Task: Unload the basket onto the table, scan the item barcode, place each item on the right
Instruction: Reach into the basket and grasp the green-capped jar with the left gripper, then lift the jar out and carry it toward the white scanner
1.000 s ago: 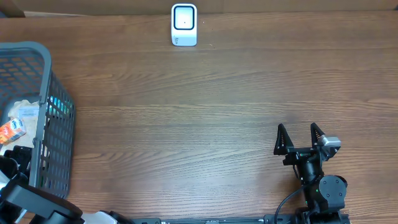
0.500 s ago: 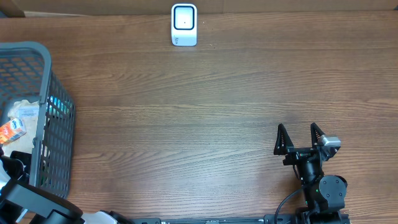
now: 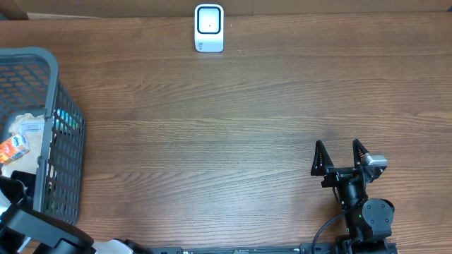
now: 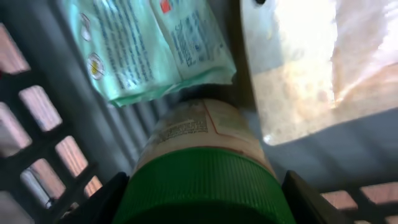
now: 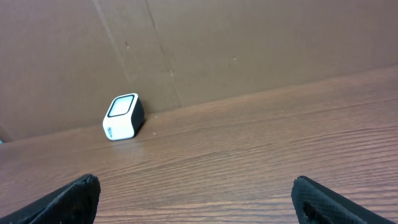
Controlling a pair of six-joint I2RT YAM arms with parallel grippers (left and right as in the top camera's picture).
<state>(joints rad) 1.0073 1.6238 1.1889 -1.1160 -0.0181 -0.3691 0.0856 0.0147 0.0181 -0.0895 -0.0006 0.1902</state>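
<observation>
Item: green-capped bottle (image 4: 199,134), inside grey basket (image 3: 49,106) at table's left edge.
Axis: lengthwise away from left wrist camera, cap nearest.
Neighbours: teal wipes pack (image 4: 149,50) and clear grain bag (image 4: 305,74) at far end.
Left gripper (image 4: 205,193): fingers flanking cap, seemingly clamped.
Right gripper (image 3: 337,144): spread wide above table.
Views: scanner (image 3: 209,28) in overhead and right wrist; bottle in left wrist alone.

One scanner (image 3: 209,28), one basket (image 3: 49,120), one bottle (image 4: 199,143), one teal packet (image 4: 137,50), one clear bag (image 4: 311,68).
</observation>
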